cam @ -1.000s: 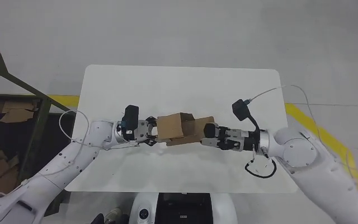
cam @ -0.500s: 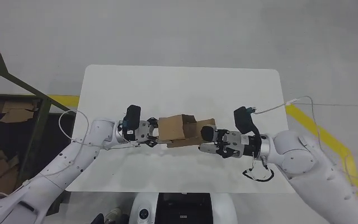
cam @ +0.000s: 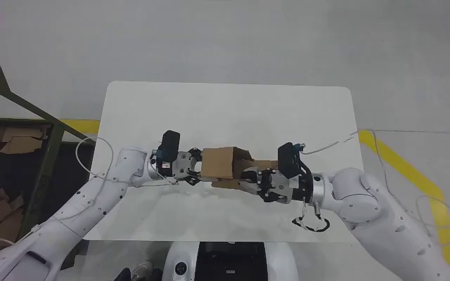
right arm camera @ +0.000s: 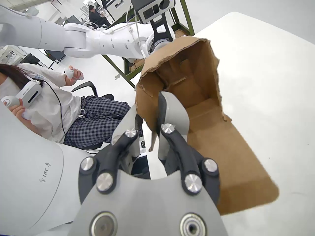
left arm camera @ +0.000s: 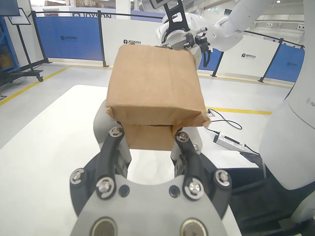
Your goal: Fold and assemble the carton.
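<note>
Holds the carton point(cam: 225, 163) over the surface point(cam: 225, 105) with the left end effector point(left arm camera: 147, 133) gripping across the closed end. Has brought the right end effector point(right arm camera: 147, 121) inward, now pinching the open end's side wall; likely sets up folding there.

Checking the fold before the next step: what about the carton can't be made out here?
- Top view: the underside of the carton, and whether it rests on the table; the carton's own top covers it.
- Left wrist view: its open end; the closed panel facing the left hand blocks it.
- Right wrist view: the left hand's grip; the carton's walls hide it.
</note>
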Robot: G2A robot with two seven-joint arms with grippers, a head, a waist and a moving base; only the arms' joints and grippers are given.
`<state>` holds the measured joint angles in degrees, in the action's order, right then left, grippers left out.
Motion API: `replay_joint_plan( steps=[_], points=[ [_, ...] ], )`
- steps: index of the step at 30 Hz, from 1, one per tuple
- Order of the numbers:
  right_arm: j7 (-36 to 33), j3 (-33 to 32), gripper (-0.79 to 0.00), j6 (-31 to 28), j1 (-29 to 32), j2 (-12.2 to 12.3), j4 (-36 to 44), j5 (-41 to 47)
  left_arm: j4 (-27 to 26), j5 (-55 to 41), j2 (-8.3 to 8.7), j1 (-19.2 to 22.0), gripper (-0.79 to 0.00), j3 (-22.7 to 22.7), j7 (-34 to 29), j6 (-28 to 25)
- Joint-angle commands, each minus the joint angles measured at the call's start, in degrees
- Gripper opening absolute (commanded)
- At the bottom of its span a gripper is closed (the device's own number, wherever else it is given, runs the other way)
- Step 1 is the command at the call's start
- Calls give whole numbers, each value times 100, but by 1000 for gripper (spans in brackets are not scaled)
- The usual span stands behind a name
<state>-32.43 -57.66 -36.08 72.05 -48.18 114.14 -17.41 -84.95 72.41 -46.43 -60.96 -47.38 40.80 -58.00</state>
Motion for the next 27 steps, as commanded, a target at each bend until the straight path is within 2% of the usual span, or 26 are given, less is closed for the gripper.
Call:
replay_joint_plan(
  steps=[1,2,6,14,22,27],
  points=[
    [-46,17,-785,-25,0,-8,16,6,10,-56,2,21,-413,54,14,0],
    [-70,17,-785,-39,-1,-11,28,10,12,-87,5,34,-394,80,26,0],
    [-155,-8,-785,-119,23,-12,35,120,-7,-200,24,102,0,199,109,0],
    [-230,-232,-785,-309,72,11,-189,628,-6,-288,129,152,0,319,548,0],
    [-408,-449,-785,-738,183,52,-374,1145,13,-720,264,-257,0,-197,630,82],
    [-626,-476,-785,-904,253,73,-297,1283,149,-732,241,-294,0,-276,474,0]
  ],
)
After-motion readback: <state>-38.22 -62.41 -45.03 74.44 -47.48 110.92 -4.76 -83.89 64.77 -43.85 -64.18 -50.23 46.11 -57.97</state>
